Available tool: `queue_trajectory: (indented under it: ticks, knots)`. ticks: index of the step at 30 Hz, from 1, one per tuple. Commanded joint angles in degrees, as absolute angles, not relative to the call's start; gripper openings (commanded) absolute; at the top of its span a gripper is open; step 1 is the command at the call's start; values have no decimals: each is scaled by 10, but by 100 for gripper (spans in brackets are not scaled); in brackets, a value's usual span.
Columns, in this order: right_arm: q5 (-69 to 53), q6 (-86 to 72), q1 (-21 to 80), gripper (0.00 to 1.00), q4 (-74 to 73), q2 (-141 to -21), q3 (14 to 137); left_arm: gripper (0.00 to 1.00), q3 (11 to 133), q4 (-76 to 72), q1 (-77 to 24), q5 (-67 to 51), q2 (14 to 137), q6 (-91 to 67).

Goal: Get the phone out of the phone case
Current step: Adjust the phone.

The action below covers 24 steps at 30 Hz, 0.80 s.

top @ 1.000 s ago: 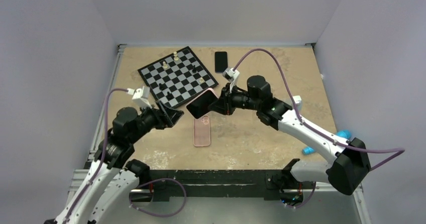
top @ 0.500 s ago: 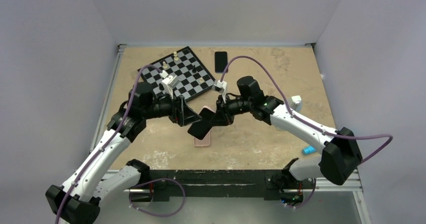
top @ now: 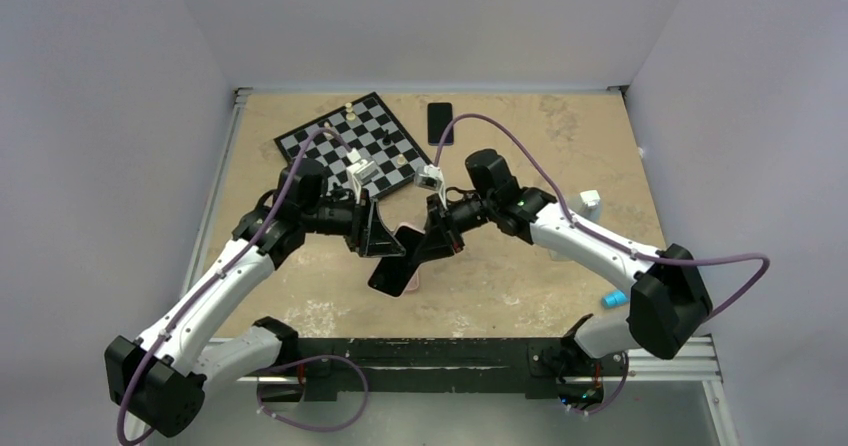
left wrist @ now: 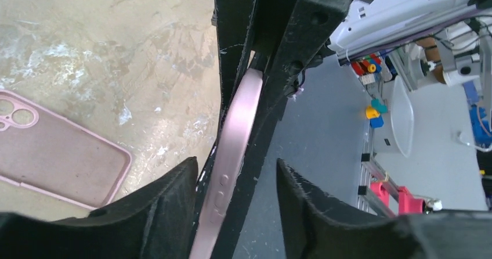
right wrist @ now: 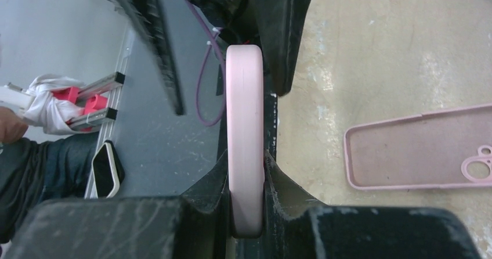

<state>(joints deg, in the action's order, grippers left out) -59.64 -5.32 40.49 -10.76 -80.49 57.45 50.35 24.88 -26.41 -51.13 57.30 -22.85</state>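
Right gripper [right wrist: 246, 166] pinches the pink phone case [right wrist: 245, 96] edge-on, left gripper [left wrist: 235, 172] spread astride its far end; case looks soft and grippy, phone [top: 392, 274] stiff and slick, so peel a corner.

This looks like a robot lab: a table [top: 480, 296] with gray walls [top: 100, 86] around it, metal rails [right wrist: 107, 83] and cables [top: 520, 132].

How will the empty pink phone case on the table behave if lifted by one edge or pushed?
The empty pink phone case is a thin open shell with nothing inside, so it probably flexes and weighs little. It lies flat on the beige tabletop, so a push should slide it, not tip it.
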Motion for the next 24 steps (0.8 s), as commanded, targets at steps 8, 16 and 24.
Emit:
queue_trajectory:
  ticks: [8,16,24]
  knots:
    - [-686,-26,436,0,-92,-850,680,34,499,258,-269,-605,569,-202]
    - [-669,-24,435,10,-118,-861,701,0,511,261,-269,-550,512,-207]
    - [-598,-214,433,72,129,-794,570,0,464,144,-267,-358,394,-341]
